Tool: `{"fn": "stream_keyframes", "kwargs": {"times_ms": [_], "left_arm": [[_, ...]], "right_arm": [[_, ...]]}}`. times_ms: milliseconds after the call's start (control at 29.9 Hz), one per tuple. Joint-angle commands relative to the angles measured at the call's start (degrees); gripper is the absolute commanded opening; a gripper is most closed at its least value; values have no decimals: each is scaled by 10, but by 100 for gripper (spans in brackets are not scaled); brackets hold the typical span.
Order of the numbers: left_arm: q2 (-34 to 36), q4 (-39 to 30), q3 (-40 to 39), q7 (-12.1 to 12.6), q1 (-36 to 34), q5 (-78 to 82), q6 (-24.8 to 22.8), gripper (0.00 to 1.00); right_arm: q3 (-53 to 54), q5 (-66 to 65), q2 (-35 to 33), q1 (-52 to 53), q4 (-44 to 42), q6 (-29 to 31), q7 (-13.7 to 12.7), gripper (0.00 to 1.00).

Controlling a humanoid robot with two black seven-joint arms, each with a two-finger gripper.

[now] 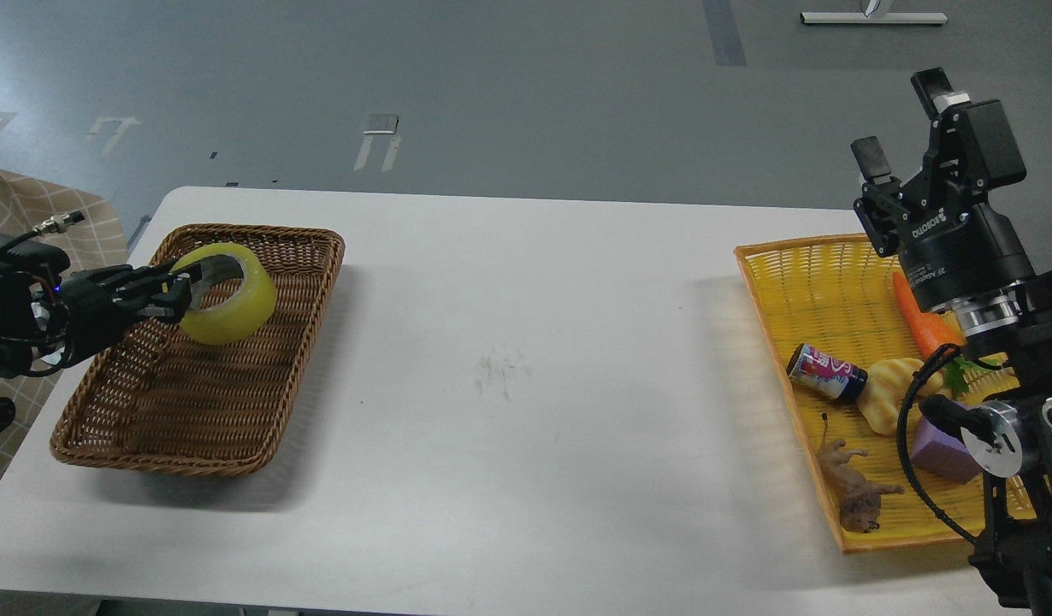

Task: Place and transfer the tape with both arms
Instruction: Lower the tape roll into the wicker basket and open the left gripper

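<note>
The yellow tape roll with its grey core is held tilted over the far part of the brown wicker basket at the left. My left gripper is shut on the roll's rim, one finger inside the core. It comes in low from the left edge. My right gripper is open and empty, raised high above the yellow basket at the right, fingers pointing up and away.
The yellow basket holds an orange carrot, a small can, a croissant, a purple cube and a toy lion. Bare white table lies between the baskets.
</note>
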Motion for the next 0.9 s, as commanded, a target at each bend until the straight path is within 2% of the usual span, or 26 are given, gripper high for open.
{"fn": "stream_keyframes", "kwargs": {"times_ms": [0,100,134,201,335,368,468,502,569,769,870], "left_arm": [[-4,2,-1,0,0,-1,0,17],[-4,2,0,-7,1,-1,-1,41],[-3,2,-1,-11,0,-3,-1,69],[-4,9,-10,-17,1,-9,-1,94],[-7,16,-10,-23,1,-20,-1,96],[-18,20,-1,-38,2,-52,-1,98],[-23,27,0,-37,3,-54,-1,98],[-39,59,-7,-38,0,-58,-1,98],[-52,70,-9,-37,-4,-59,-1,98],[-71,72,-11,-40,-17,-100,-1,98],[-109,72,-12,-41,-62,-203,-5,98]], "right_arm": [[0,0,0,-1,1,-1,-1,100],[0,1,1,0,1,-1,-1,100],[0,1,1,1,1,-1,-1,100],[0,1,4,0,1,-1,-1,100],[0,1,5,1,1,0,-1,100],[0,0,5,1,1,0,-1,100],[0,0,5,0,4,-1,-1,100],[0,1,5,-4,10,-1,-1,100],[0,1,5,-5,11,-1,-1,100],[0,1,4,-4,11,-1,-2,100],[0,0,3,8,17,1,-2,100]]}}
